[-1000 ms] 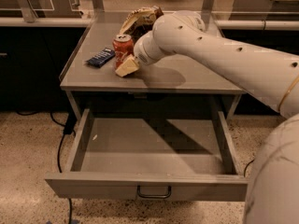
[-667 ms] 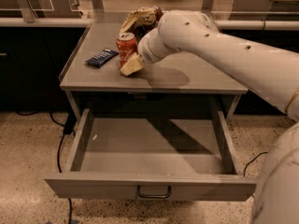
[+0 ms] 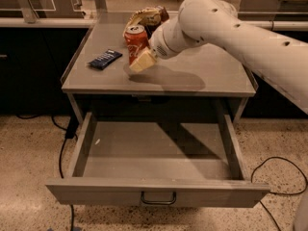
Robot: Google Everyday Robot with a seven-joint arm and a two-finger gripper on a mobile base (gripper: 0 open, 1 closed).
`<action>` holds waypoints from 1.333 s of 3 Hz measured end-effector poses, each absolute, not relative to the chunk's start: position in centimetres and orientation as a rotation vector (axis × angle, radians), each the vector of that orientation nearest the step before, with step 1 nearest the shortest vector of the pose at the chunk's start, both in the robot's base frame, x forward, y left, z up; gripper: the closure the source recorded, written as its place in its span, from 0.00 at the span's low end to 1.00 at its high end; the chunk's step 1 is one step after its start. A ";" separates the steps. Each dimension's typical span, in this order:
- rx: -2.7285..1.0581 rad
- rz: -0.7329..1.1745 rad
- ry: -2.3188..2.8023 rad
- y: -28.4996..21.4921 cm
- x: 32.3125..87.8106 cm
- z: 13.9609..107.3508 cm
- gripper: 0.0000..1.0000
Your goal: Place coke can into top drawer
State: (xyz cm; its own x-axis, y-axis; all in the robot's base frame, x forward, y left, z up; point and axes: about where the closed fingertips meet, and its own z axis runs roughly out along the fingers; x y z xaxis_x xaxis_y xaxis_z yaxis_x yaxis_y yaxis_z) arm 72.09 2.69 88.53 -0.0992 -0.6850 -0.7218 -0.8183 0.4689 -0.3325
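Camera view: a single view is given, in which the table and drawer are seen from the front and from above.
Gripper (image 3: 136, 61): it is found over the left front part of the tabletop (image 3: 202, 76), at the end of the white arm (image 3: 231, 28) that reaches in from the right.
Jaws: they are clamped on the coke can (image 3: 136, 38). One cream finger (image 3: 143, 60) is seen pressed across the can's lower right side, and the other is hidden behind the can.
Coke can: it is held upright with its silver top up, above the left front of the tabletop. Its base is clear of the surface.
Shadow (image 3: 166, 78): a dark patch is cast on the tabletop just in front of and to the right of the can.
Top drawer (image 3: 159, 150): it stands wide open below the tabletop, well apart from the can. Its grey floor is seen, with a small pale speck near the left wall.
Handle (image 3: 158, 198): a dark loop is fixed at the centre of the flat front panel.
Snack bar wrapper (image 3: 105, 58): it is dark blue and lies flat on the tabletop to the left of the can, not touching it.
Crumpled bag (image 3: 146, 17): it is seen just behind the can, at the back edge of the tabletop.
Cables (image 3: 281, 170): dark leads are laid on the speckled floor (image 3: 29, 162) — one at each side of the drawer.
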 end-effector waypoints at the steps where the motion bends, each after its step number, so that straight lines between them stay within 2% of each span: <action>1: -1.307 0.212 1.822 1.6 70.3 89.8 1.00; 2: -1.355 0.244 1.856 -0.5 68.0 90.0 1.00; 4: -1.371 0.243 1.868 -0.9 66.6 89.6 1.00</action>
State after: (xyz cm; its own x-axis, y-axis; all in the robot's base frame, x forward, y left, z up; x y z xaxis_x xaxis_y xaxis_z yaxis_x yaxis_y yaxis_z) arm 66.60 -0.85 89.60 -0.1034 -0.7209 -0.6853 -0.8724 0.3967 -0.2856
